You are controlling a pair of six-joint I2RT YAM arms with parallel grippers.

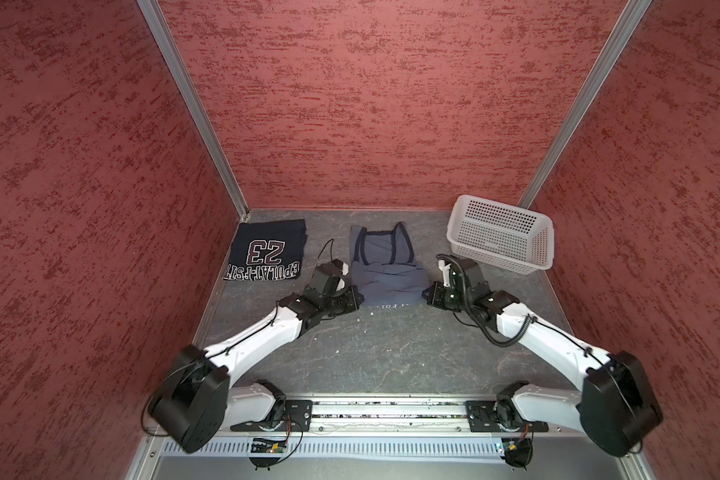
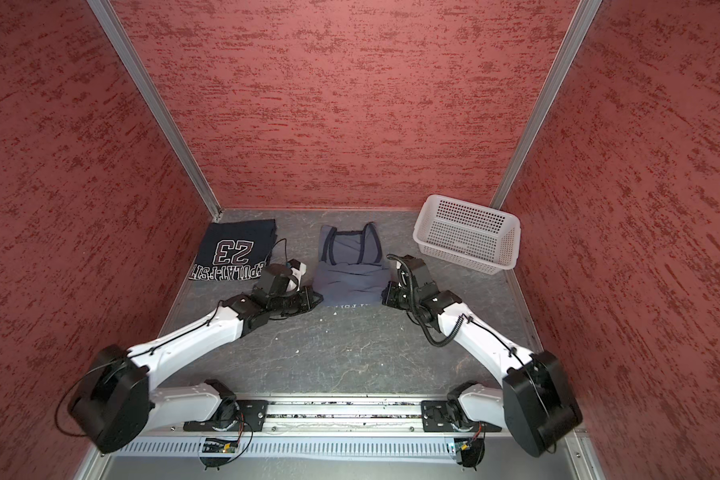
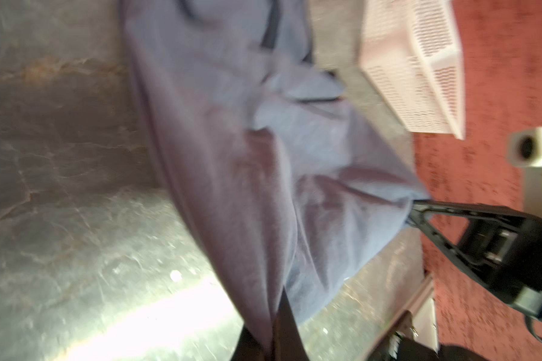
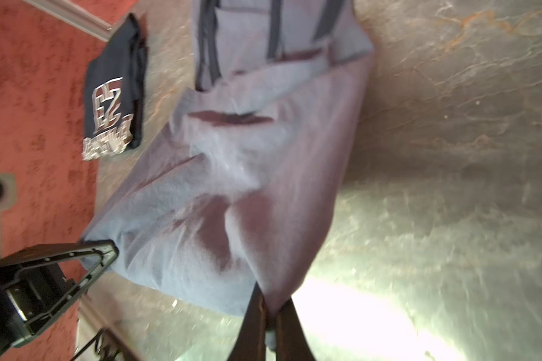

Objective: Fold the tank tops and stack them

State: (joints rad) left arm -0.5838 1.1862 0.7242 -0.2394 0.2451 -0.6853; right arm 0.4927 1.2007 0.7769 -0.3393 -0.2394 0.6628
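The slate blue-grey tank top (image 1: 387, 274) (image 2: 350, 276) lies mid-table, its straps toward the back wall. My left gripper (image 1: 360, 297) (image 3: 279, 312) is shut on its near left hem corner, and my right gripper (image 1: 427, 296) (image 4: 271, 312) is shut on the near right corner. Both wrist views show the cloth (image 3: 263, 156) (image 4: 248, 172) pulled up off the table between the two grips. The dark navy "23" tank top (image 1: 267, 253) (image 2: 233, 253) (image 4: 116, 93) lies folded at the back left, apart from both grippers.
A white perforated basket (image 1: 499, 232) (image 2: 466, 232) (image 3: 420, 62) stands tilted at the back right against the wall. Red textured walls close in the left, back and right sides. The grey marbled table (image 1: 391, 357) stretches bare toward the arm bases.
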